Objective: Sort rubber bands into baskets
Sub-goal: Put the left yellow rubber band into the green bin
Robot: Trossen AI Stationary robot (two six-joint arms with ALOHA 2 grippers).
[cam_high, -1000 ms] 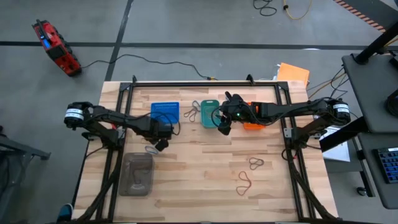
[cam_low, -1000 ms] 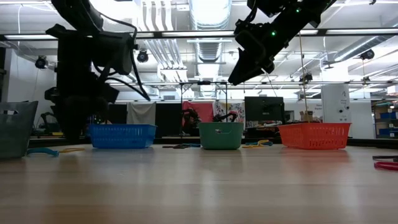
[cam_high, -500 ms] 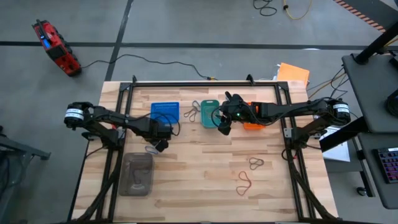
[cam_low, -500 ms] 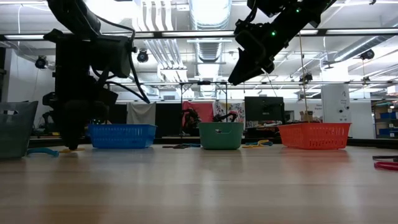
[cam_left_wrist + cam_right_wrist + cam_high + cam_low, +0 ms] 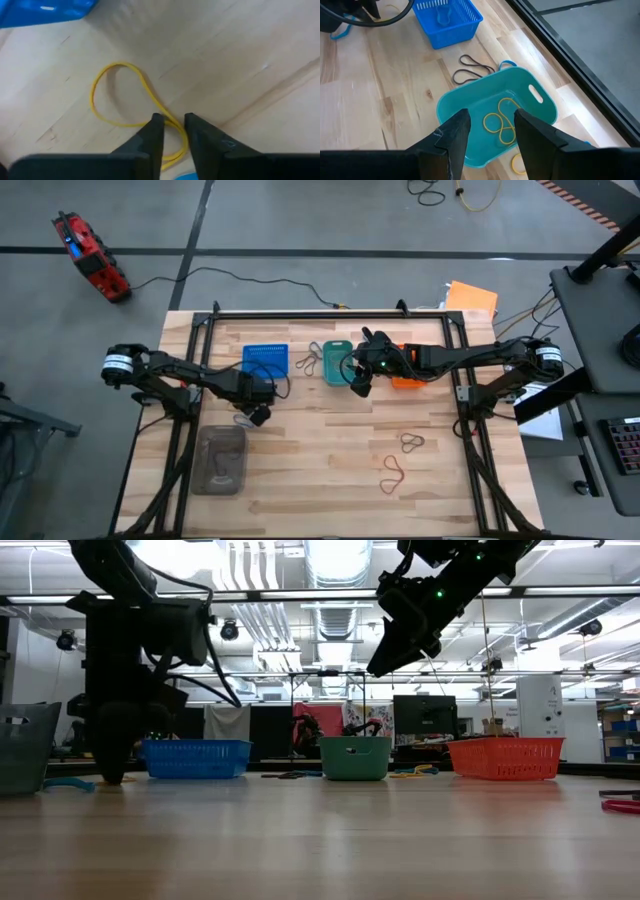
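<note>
One or two yellow rubber bands [image 5: 501, 120] already sit in the teal basket [image 5: 470, 107]; right gripper [image 5: 489, 134] hovers over it, jaws apart and empty; left gripper [image 5: 173, 128] is pinching narrow around a yellow band [image 5: 117, 95] on the table near the blue basket [image 5: 265, 360]; dark loops [image 5: 400, 460] at near right remain unsorted.

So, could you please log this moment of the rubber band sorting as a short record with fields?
left end effector: down at the table, fingers narrowly apart astride a yellow rubber band, near the blue basket
right end effector: open, empty, above the teal basket
teal basket contents: one or two yellow bands
orange basket: contents not visible
loose on table: dark bands between blue and teal baskets
</note>
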